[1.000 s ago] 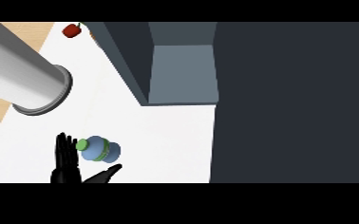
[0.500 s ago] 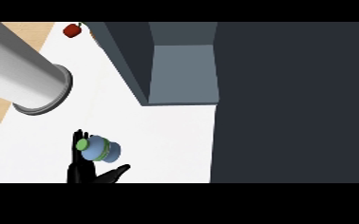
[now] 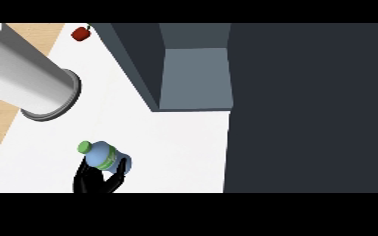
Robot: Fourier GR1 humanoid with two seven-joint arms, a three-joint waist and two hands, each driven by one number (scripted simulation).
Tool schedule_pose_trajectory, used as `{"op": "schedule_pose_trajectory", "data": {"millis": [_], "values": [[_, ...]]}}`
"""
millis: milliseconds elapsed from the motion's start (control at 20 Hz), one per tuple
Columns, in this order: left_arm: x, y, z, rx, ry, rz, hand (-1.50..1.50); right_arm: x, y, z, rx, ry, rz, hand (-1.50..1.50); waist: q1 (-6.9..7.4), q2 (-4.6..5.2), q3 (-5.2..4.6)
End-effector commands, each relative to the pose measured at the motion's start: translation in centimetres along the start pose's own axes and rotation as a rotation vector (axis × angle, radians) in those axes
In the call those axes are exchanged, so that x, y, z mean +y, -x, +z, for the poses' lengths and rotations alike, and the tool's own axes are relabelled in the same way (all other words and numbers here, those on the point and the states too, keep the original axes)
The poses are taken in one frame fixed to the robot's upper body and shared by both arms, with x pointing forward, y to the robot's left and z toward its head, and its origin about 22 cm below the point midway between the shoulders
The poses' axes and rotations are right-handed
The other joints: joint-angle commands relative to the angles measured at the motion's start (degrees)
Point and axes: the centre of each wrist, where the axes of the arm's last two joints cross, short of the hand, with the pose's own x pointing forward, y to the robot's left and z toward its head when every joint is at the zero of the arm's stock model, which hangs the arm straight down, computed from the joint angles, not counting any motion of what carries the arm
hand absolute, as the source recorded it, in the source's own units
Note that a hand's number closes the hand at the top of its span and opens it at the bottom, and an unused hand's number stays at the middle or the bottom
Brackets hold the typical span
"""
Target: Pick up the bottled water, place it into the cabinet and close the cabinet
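Bottled water [image 3: 105, 157], green cap and green label with no readable writing, sits at lower left of the frame in a black hand [image 3: 94, 180] curled round it, above the white counter [image 3: 177, 145]. Open cabinet [image 3: 193, 77] stands at upper centre.

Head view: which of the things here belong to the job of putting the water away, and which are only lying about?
Belong to the job:
- clear blue water bottle with green cap
- black hand curled round the bottle
- open grey cabinet

Only lying about:
- small red fruit at the counter's far edge
- big grey metal cylinder at the left
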Motion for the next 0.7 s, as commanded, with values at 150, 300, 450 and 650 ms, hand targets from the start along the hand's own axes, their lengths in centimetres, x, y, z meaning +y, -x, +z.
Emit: {"op": "schedule_pose_trajectory", "data": {"millis": [150,300,450,650], "values": [[-2.0,0.7,-1.4,0.044,0.115,0.075,1.50,0.5,-2.1,-0.5,-0.042,-0.011,0.008,-1.50,-0.71,0.56,-1.30],[-2.5,0.2,-1.9,0.073,0.272,0.086,1.50,0.3,-1.8,0.2,-0.026,-0.020,-0.014,-1.50,-1.82,0.31,-1.25],[-3.6,0.8,-2.1,0.084,0.347,0.087,1.50,0.5,-2.1,-0.2,-0.039,-0.033,-0.010,-1.50,-1.71,0.57,-1.35],[-5.0,0.7,-3.4,0.054,0.406,0.109,1.50,0.3,-1.7,-0.5,-0.027,-0.007,-0.007,-1.50,-0.46,0.55,-1.25]]}}
